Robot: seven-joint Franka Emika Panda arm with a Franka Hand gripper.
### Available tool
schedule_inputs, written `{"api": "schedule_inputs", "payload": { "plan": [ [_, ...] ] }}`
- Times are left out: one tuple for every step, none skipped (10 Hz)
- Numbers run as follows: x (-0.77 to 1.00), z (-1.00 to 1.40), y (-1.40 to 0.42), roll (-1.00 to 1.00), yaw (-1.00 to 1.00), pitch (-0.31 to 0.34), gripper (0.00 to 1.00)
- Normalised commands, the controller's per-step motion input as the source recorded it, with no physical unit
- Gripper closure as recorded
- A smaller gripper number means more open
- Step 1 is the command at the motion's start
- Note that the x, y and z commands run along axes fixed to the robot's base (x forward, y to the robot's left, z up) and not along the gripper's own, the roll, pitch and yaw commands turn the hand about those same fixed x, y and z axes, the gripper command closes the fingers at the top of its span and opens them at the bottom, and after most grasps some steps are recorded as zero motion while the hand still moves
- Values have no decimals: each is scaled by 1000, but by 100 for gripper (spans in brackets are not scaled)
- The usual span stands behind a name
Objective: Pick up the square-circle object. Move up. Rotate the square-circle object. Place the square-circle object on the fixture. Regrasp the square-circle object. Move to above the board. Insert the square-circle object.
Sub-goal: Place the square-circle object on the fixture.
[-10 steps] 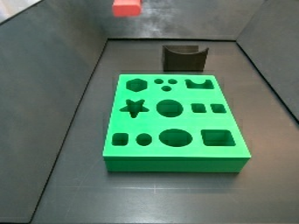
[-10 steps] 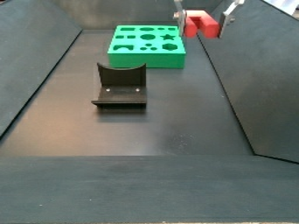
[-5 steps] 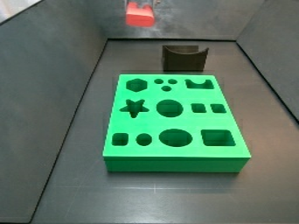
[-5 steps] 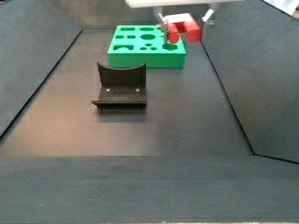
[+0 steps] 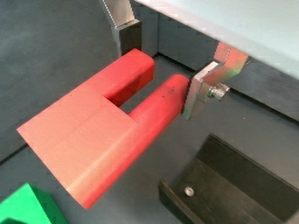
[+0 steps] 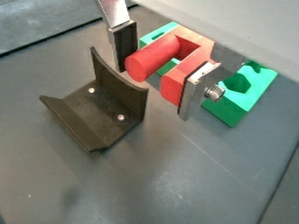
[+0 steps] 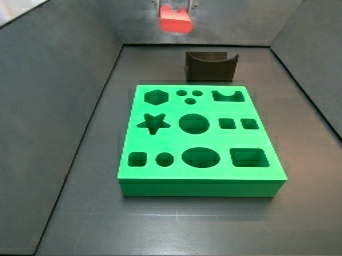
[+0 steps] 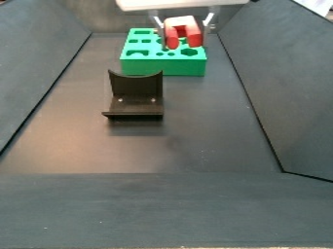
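Note:
The square-circle object (image 6: pixel 167 68) is a red block with one square leg and one round leg. It hangs in the air, my gripper (image 6: pixel 158 66) shut on it, one silver finger (image 5: pixel 126 33) on the square leg and the other on the round leg. In both side views the red block (image 7: pixel 175 18) (image 8: pixel 181 36) is up high, above the floor between the dark fixture (image 7: pixel 210 66) (image 8: pixel 134 94) and the far end of the green board (image 8: pixel 166 51). The fixture (image 6: pixel 100 109) stands empty, close beside the block in a wrist view.
The green board (image 7: pixel 201 135) lies flat on the dark floor, with its star, hexagon, circle, square and oval holes unfilled. Sloping dark walls (image 7: pixel 67 110) close in both sides of the work area. A green corner of the board (image 5: pixel 24 206) shows below the block.
My gripper has carried the red block sideways over the last second, rightward in one side view and leftward in the other, and slightly lower. The board and fixture have stayed put.

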Motion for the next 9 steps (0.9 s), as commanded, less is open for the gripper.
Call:
{"api": "schedule_inputs", "payload": {
  "plan": [
    [654, -4, -10, -25, 27, 152, 100],
    [566, 0, -6, -17, 26, 158, 100],
    [455, 6, -3, -8, 27, 166, 100],
    [1000, 364, 302, -1000, 61, -129, 100],
    [1000, 386, 325, -1000, 59, -124, 100],
    [952, 265, 272, -1000, 38, -80, 100],
    [858, 139, 170, -1000, 38, -49, 100],
    [801, 94, 129, -1000, 38, -20, 100],
    [691, 55, 88, -955, 29, 39, 100]
  ]
}}
